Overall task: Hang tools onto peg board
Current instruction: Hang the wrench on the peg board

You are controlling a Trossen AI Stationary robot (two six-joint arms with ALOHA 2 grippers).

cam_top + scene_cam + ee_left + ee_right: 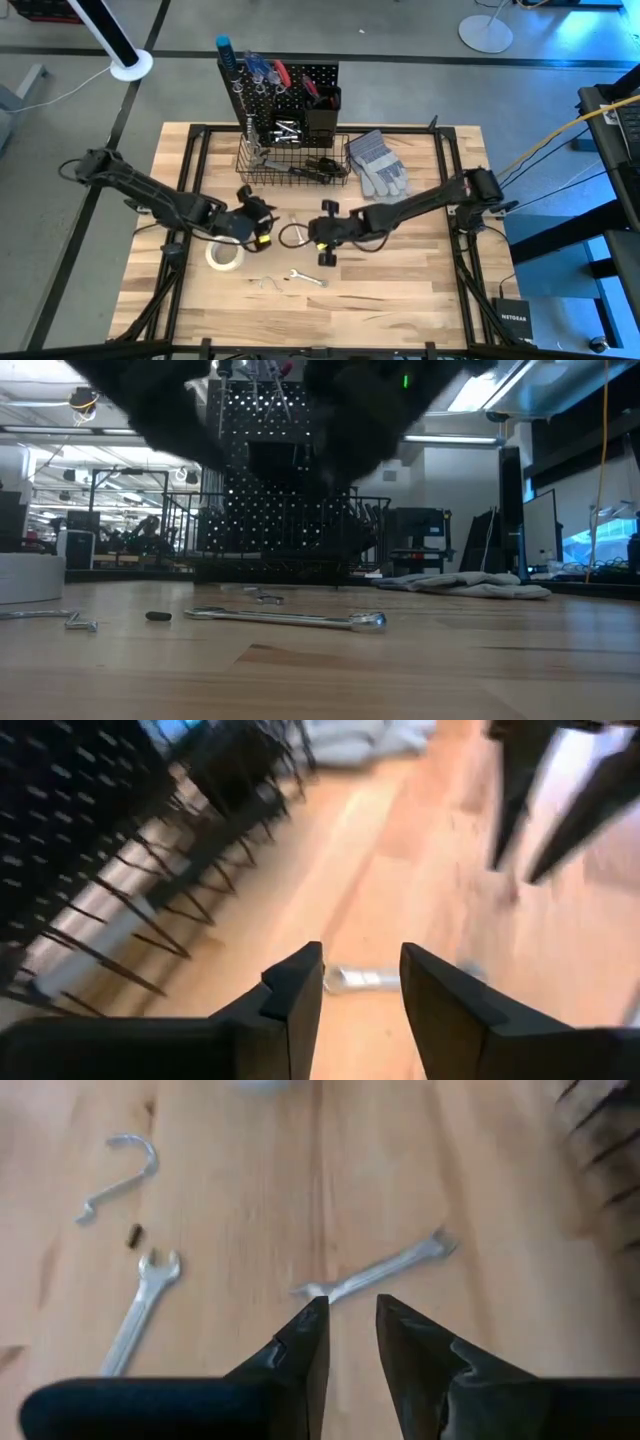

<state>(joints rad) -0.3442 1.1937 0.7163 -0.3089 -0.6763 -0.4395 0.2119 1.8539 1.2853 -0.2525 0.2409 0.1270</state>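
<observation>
A small silver wrench [375,1270] lies flat on the wooden table, just beyond my right gripper [350,1315], which hovers over it, open, with nothing between its fingers. My left gripper [360,970] is open too and faces the same wrench [360,978] from the other side. In the high view my left gripper [262,222] and my right gripper [320,235] face each other at mid-table. A longer wrench [308,279] and a loose silver hook [265,283] lie nearer the front edge. The peg board [280,85] stands at the far edge.
A black wire basket [290,160] with tools sits at the peg board's base. Grey gloves [378,165] lie to its right. A white tape roll [224,255] rests near my left gripper. A small dark bit [135,1233] lies by the longer wrench.
</observation>
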